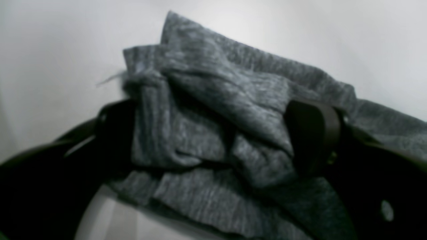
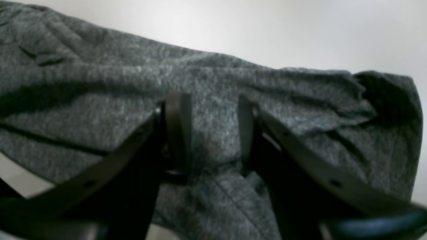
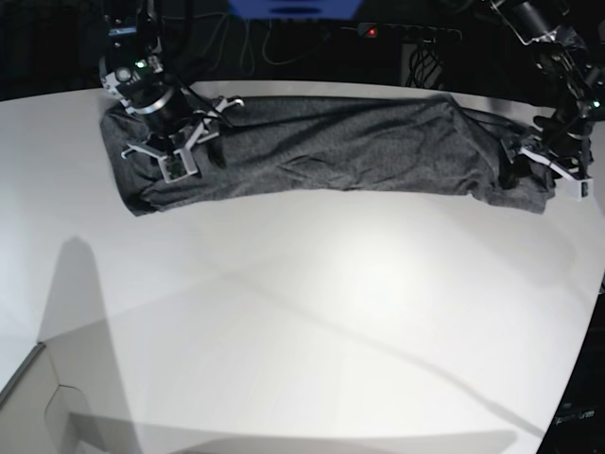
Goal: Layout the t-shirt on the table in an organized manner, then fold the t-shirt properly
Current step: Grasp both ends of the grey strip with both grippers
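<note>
Left wrist view, cloth: you see the t-shirt [image 1: 213,133] bunched in thick folds directly between your two dark fingers [image 1: 313,133], with the white table [image 1: 50,50] behind it.
Left wrist view, gripper: the left gripper [image 1: 213,140] stands spread wide around the bunch. The cloth fills the gap, but you cannot tell from here whether the pads press it or only flank it.
Right wrist view, cloth: the shirt lies under and ahead of the right gripper [image 2: 213,133], its body running off to the upper left and a rumpled end to the right.
Right wrist view, gripper: the jaws stand partly apart, tips on or just above the fabric. A ridge of cloth sits between them; whether it is pinched is not clear.
Base view, long axis: the shirt is a long narrow band [image 3: 331,142] running left to right along the far side of the table [image 3: 302,331].
Base view, arms: the right gripper [image 3: 180,142] is at the band's left end, the left gripper [image 3: 553,165] at its right end. Each arm is nearest its own end.
Base view, what the move turns on: both ends are attended, so your next pull likely goes across the long axis, toward the near table edge, to open the band out flat.
</note>
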